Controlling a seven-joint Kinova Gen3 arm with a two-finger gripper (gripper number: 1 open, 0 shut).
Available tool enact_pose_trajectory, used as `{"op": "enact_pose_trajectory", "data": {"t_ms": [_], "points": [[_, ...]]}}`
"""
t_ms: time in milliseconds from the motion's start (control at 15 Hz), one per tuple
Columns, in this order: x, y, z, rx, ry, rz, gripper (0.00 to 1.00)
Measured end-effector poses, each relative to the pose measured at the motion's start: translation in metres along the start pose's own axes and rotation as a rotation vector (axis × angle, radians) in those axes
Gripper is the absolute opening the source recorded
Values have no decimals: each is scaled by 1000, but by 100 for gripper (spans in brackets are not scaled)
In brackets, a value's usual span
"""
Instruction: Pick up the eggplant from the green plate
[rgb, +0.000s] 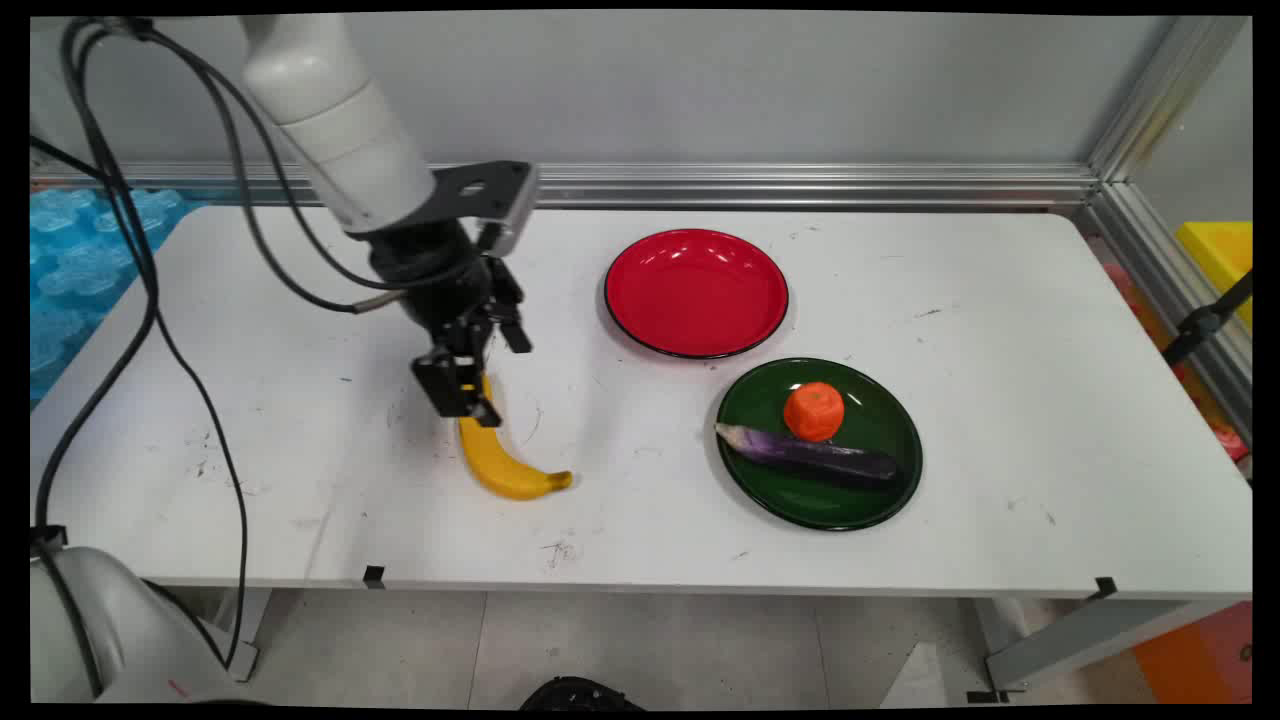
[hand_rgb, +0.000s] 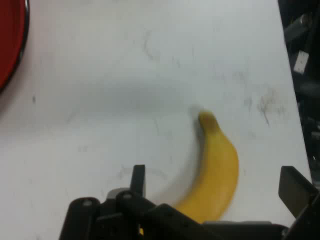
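A yellow banana (rgb: 505, 468) lies on the white table (rgb: 1000, 420), left of the middle. My gripper (rgb: 468, 392) hangs well above the banana's upper end. In the hand view the gripper (hand_rgb: 215, 186) is open, one finger on each side of the banana (hand_rgb: 216, 172), with a gap between the fingers and the fruit. The fingers do not touch the table.
An empty red plate (rgb: 696, 292) sits right of the gripper, and its edge (hand_rgb: 11, 40) shows in the hand view. Farther right, a green plate (rgb: 762, 482) carries an orange fruit (rgb: 814, 411) and a purple eggplant (rgb: 810, 455). Black cables (rgb: 150, 300) hang at the left.
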Motion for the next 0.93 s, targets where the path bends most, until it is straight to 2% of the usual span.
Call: {"op": "enact_pose_trajectory", "data": {"t_ms": [600,933], "points": [[89,-8,52,47,151,66,100],[123,-15,93,69,213,68,100]]}}
